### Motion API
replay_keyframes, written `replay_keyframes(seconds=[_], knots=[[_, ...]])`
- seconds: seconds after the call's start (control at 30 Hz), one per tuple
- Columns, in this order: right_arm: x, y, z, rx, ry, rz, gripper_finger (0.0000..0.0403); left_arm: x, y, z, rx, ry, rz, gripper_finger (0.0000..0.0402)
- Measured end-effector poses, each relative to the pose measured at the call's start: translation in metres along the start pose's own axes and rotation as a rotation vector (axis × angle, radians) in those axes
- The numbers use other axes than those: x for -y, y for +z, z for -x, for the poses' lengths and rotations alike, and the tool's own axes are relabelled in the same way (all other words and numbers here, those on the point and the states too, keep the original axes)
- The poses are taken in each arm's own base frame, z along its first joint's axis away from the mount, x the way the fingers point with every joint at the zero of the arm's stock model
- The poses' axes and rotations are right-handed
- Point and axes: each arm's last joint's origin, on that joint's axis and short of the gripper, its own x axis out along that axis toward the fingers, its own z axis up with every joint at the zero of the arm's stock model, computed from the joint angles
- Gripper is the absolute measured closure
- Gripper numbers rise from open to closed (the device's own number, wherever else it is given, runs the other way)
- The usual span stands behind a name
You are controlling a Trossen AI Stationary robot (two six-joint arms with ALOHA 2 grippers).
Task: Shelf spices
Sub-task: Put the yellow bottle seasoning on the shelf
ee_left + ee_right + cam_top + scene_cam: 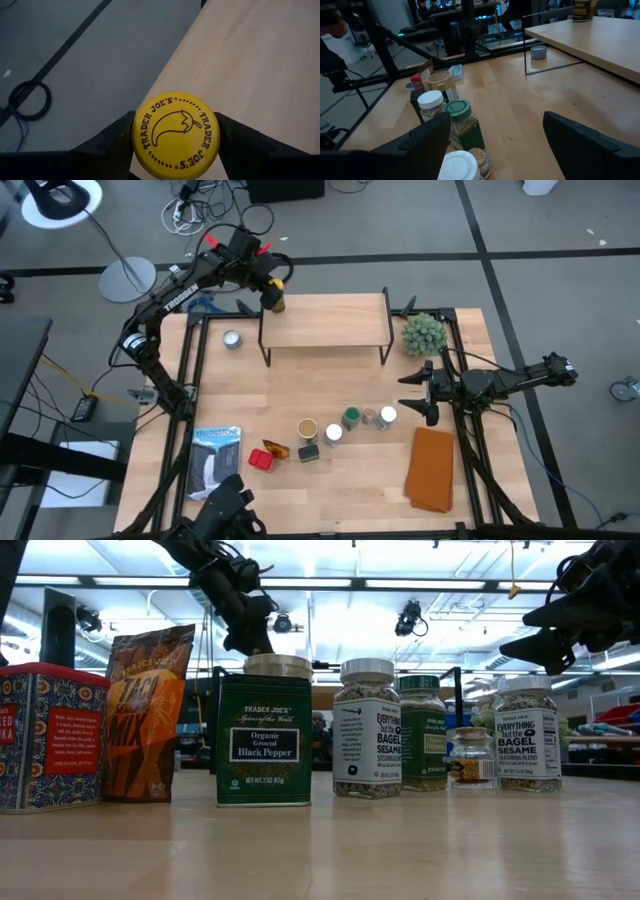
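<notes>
From above, the left pincer is gripping a small yellow-lidded spice jar at the far left corner of the low light-wood shelf on thin black legs, its dark arm reaching in over the table's far-left edge. The right pincer is hanging with its jaws spread wide and holding nothing, near the white-lidded jar at the right end of the row of spices standing on the wooden table; its arm is stretching in from the right.

At table height, the green black-pepper tin, the red tin and the orange taco-mix packet are standing in front, with the left arm bending down behind them.

In the left wrist view, the two dark fingers are pressing on both sides of the yellow lid, which is sitting at the shelf board's corner.

In the right wrist view, the wide-spread fingers are framing the white-lidded and green-lidded jars without touching them.
</notes>
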Motion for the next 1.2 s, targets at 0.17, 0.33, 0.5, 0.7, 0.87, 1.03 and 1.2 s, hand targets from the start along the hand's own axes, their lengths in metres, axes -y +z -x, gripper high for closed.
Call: replay_keyframes(seconds=[0.17,0.33,0.5,0.7,0.87,1.03,1.2], knots=[[0.000,0.000,0.000,0.001,0.000,-0.001,0.0085,-0.001,-0.004,-0.009,0.035,0.005,-0.007,0.0160],[0.000,0.000,0.000,0.001,0.000,-0.001,0.0085,0.000,-0.003,-0.010,0.050,0.010,-0.009,0.0160],[0.000,0.000,0.000,0.001,0.000,-0.001,0.0085,0.001,-0.004,-0.006,0.037,0.017,-0.004,0.0160],[0.000,0.000,0.000,0.001,0.000,-0.001,0.0085,0.003,-0.007,-0.002,0.015,0.018,0.002,0.0160],[0.000,0.000,0.000,0.001,0.000,-0.001,0.0085,0.004,-0.008,0.001,0.006,0.019,0.005,0.0160],[0.000,0.000,0.000,0.001,0.000,0.000,0.0085,0.004,-0.008,0.000,0.005,0.018,0.008,0.0157],[0.000,0.000,0.000,0.001,0.000,0.000,0.0085,0.004,-0.008,0.000,0.004,0.016,0.008,0.0147]])
